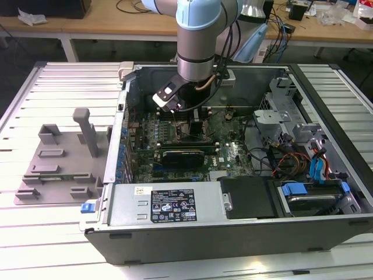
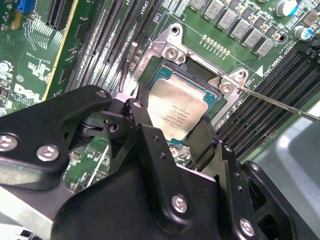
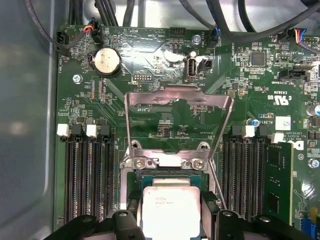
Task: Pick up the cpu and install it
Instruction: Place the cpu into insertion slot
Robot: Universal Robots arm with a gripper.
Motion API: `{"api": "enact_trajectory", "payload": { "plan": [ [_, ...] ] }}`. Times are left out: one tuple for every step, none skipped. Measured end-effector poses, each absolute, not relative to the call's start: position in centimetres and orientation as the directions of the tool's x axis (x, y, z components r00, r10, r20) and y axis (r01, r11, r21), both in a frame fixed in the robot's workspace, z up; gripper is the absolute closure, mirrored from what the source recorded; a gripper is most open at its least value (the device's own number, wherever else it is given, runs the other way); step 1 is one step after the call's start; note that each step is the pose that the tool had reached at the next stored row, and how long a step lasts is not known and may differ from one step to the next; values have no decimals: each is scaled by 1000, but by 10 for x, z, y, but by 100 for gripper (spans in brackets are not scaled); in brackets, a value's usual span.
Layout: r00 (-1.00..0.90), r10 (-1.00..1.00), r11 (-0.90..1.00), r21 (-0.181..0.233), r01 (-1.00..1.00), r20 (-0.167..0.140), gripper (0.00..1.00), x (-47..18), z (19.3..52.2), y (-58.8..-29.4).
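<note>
Jaws clamp the cpu (image 3: pixel 171 212) either side, apparently over the open socket (image 3: pixel 165 161).

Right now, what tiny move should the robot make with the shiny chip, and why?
Probably lower the cpu gently, straight down. The gripper holds it by two edges over the open socket, and the metal frame is flipped up. Whether it already touches, I cannot tell.

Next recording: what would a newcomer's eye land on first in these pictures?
In the exterior view, the silver arm reaches down into the open computer case at the middle of the slatted table. In the first wrist view, the gripper is closed on the shiny cpu, right at the socket, whose metal load plate is swung open.
</note>
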State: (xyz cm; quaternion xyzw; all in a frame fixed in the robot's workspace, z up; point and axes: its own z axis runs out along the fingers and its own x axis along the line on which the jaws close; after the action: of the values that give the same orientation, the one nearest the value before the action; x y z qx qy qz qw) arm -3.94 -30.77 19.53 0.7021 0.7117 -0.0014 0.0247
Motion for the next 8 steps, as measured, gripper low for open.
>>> {"api": "enact_trajectory", "payload": {
  "plan": [
    [-13,999,14,33,999,-37,45,-39,195,-308],
    [-13,999,14,33,999,-37,45,-39,195,-308],
    [-13,999,14,33,999,-36,39,-39,195,-308],
    [-13,999,14,33,999,-37,39,-39,195,-308],
    [-13,999,14,33,999,-37,39,-39,195,-308],
    [-13,999,14,33,999,-37,39,-39,195,-308],
    [-13,999,14,33,999,-37,39,-39,195,-307],
    [-13,999,14,33,999,-36,39,-39,195,-307]
  ]
}}
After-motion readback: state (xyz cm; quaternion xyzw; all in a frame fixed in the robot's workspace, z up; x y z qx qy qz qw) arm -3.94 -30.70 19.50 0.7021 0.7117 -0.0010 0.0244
